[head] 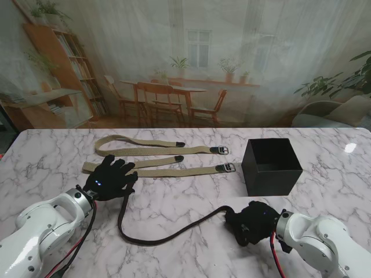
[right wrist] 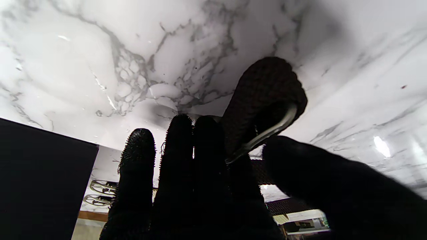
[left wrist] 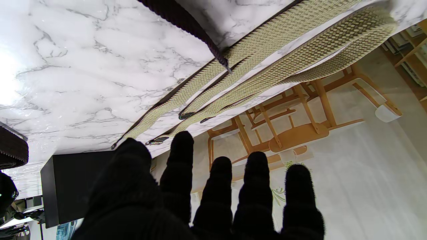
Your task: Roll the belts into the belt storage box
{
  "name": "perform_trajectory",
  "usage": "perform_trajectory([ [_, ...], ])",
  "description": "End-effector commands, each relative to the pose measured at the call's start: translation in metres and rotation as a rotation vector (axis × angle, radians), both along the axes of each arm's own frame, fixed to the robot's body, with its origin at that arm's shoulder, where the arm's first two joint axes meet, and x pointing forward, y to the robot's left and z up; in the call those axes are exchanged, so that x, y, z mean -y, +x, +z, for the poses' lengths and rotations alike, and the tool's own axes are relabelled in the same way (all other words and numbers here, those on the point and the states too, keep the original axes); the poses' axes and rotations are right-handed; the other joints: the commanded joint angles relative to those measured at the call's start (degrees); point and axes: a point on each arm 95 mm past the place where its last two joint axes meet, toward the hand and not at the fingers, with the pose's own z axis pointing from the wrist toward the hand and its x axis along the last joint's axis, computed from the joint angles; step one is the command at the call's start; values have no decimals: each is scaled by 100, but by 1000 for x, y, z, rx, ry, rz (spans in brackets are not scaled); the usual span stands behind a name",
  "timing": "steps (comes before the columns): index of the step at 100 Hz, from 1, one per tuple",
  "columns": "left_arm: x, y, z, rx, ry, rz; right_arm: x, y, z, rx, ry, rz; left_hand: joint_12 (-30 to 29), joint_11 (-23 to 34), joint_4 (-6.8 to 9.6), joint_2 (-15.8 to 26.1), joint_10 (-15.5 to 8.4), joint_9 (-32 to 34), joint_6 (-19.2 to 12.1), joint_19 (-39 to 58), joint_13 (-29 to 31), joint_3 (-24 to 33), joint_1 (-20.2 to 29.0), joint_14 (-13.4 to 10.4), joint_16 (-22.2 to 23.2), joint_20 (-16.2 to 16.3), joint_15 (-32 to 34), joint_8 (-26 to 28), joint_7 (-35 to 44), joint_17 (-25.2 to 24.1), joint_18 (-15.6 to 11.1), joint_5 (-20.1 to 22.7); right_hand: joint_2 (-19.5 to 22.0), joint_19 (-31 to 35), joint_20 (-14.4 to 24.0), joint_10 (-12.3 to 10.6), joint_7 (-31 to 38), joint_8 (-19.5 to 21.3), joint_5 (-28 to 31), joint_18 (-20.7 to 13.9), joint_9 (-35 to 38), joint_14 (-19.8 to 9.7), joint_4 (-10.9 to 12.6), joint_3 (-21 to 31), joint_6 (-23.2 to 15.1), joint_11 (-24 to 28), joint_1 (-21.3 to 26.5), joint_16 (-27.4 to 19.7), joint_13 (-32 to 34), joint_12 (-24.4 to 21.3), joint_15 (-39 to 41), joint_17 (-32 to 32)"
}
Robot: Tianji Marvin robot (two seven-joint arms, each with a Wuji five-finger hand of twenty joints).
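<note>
Now right hand (head: 250,223) grips dark belt (head: 168,234); box (head: 271,166) just beyond

White marble counter (head: 191,202) with grey veining. Behind it, printed backdrop (head: 191,63): dining table, chairs, bookshelf, potted plants, window.

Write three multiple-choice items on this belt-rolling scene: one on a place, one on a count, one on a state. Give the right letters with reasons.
1. Where does the black storage box stand, seen from the stand?
A. right of the tan belts
B. left of the tan belts
C. on the dark belt

2. How many tan belts lie on the table?
A. one
B. two
C. four

3. What is the right hand doing?
A. resting open
B. gripping the box
C. gripping the dark belt at its buckle end

Key: 1 A, the box sits beyond the tan buckles. 2 B, two folded strips lie side by side. 3 C, its fingers close round the buckle end.
</note>
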Motion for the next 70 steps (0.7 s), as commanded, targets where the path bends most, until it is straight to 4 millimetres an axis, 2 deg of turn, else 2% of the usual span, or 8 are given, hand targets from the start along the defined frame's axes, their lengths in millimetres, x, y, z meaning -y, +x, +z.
perform_trajectory([
  [1,0,0,-3,-16,12,1,2,-2,-3,4,-20,6,69,-82,-114,47,80,-119,34,-182,94,-61,144,49,-15,-106,-56,68,66,-98,217,99,-602,14,-115,-153,272,85,239,-92,-136,-176,256,941,729,-278,570,-136,-24,-2,-216,116],
  [6,0,0,-3,-16,13,1,2,-1,-2,13,-33,17,69,-83,-113,47,82,-122,36,-182,91,-61,146,48,-16,-107,-58,67,65,-98,221,97,-928,11,-144,-232,352,136,192,-148,-103,-246,253,946,713,-272,1094,-140,49,0,-214,216],
  [21,-1,0,-3,-15,14,1,3,0,-2,46,-89,57,69,-81,-114,41,81,-120,31,-177,99,-61,156,46,-14,-106,-53,74,70,-91,219,101,-1170,6,-234,-844,805,330,-103,-507,54,-779,-1415,931,302,-246,2676,-128,299,14,-186,488],
  [34,0,0,-3,-16,14,0,3,1,-4,80,-145,80,69,-79,-115,40,76,-120,31,-179,95,-59,171,48,-15,-109,-55,79,73,-97,219,98,-855,69,-229,-1158,1073,380,-35,-642,361,-1046,-1695,435,66,-174,2842,-105,545,38,-123,616],
  [43,0,0,-3,-17,13,0,3,1,-6,91,-156,82,68,-79,-116,45,81,-121,26,-179,80,-61,166,47,-17,-110,-61,78,70,-97,219,95,-536,128,-220,-1231,1241,355,191,-589,602,-1001,-1777,-455,-236,-120,2336,-87,657,59,-79,680],
  [59,0,0,-4,-18,13,0,3,3,-12,118,-143,77,68,-79,-116,51,78,-127,31,-177,67,-65,153,38,-20,-111,-64,74,67,-99,214,95,-511,469,-129,-827,1767,552,736,-138,397,-469,-1960,-1354,-1284,753,1511,299,981,521,336,921],
  [65,0,0,-4,-18,13,0,3,3,-15,126,-128,69,69,-77,-116,57,76,-127,37,-178,72,-65,148,47,-19,-112,-62,73,66,-103,215,95,-697,619,41,-273,2493,379,859,241,-275,-120,-2585,-1562,-1853,1290,1577,730,1082,934,603,931],
  [70,0,0,-4,-19,13,0,3,4,-17,130,-126,65,68,-79,-115,61,81,-132,36,-179,67,-65,145,50,-20,-112,-63,71,64,-105,215,92,-772,605,154,-104,2860,411,878,489,-764,3,-2694,-1680,-2225,1570,1525,967,1008,1133,690,856],
])
